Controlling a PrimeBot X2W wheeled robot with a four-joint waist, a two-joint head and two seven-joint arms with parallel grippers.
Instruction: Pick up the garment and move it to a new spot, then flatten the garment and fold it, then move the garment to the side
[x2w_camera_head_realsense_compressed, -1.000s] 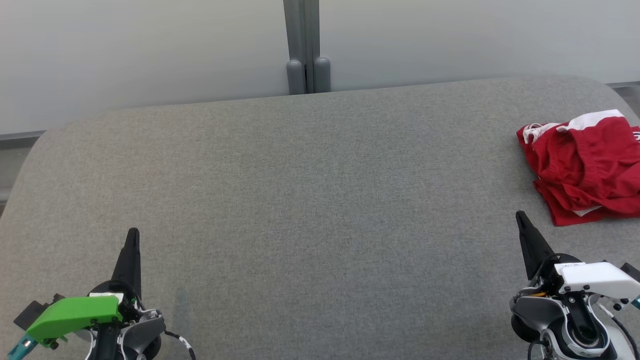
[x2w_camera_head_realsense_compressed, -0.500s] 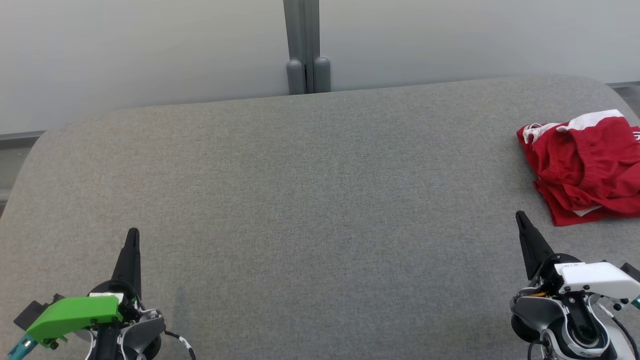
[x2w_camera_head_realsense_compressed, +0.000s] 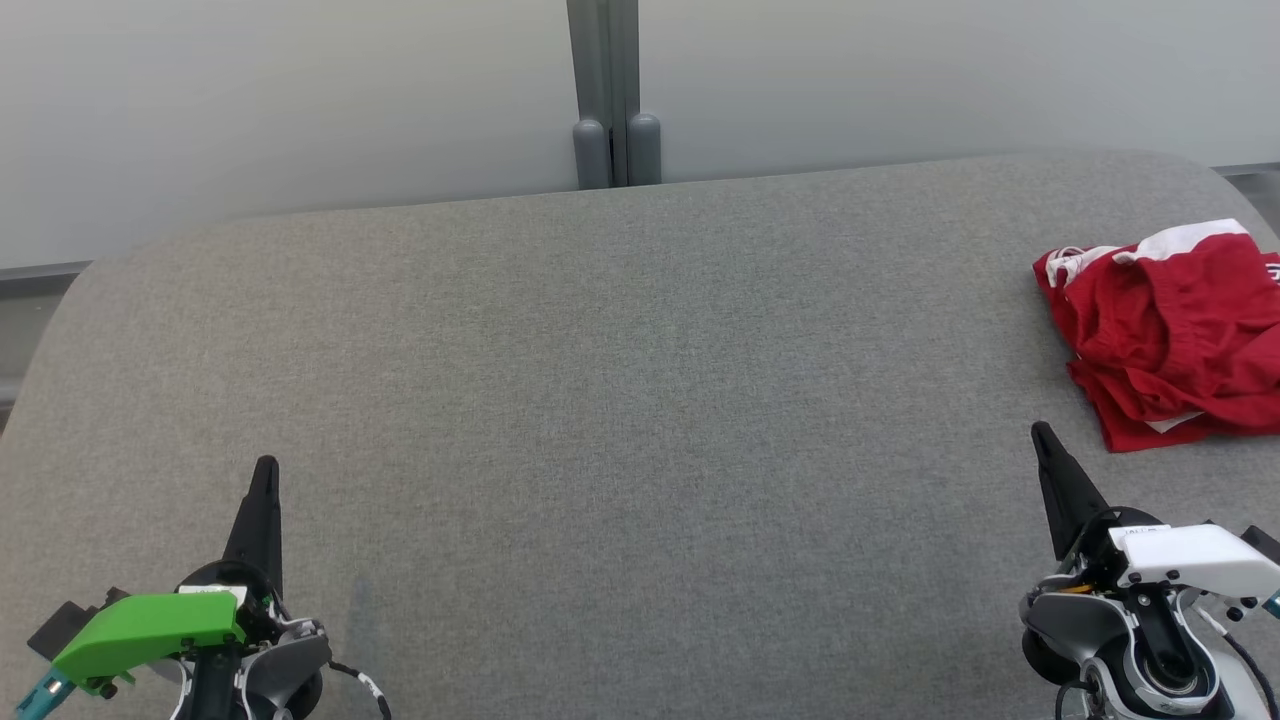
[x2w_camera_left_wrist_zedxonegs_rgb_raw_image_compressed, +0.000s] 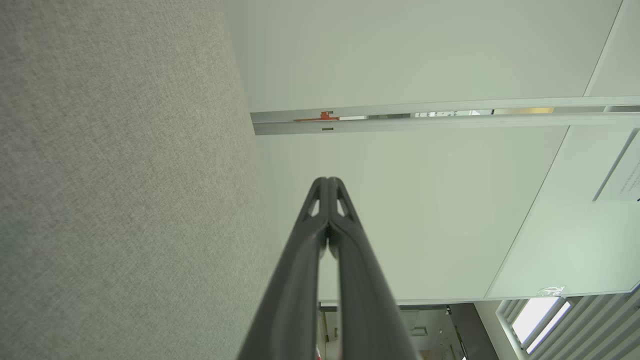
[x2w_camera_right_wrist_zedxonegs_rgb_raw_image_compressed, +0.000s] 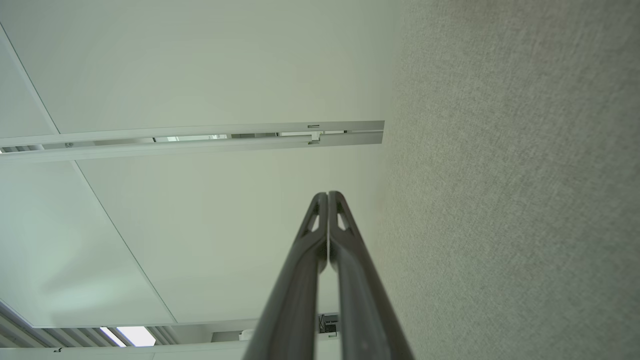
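A wide surface (x2w_camera_head_realsense_compressed: 620, 400) covered in grey woven fabric, rounded at its far corners, stretches out in front of the robot. Behind it stand pale, smooth wall panels (x2w_camera_head_realsense_compressed: 300, 100), joined by a grey post (x2w_camera_head_realsense_compressed: 606, 90) with two rounded caps at its foot. The garment (x2w_camera_head_realsense_compressed: 1170, 330), red cloth with a white band, lies rumpled at the surface's right edge, partly cut off in the head view. The left gripper (x2w_camera_head_realsense_compressed: 265, 468), under a green cover, sits front left, its thin dark fingers pressed together on nothing. The right gripper (x2w_camera_head_realsense_compressed: 1042, 434), white-cased, is likewise clenched and empty, near the garment but not touching it.
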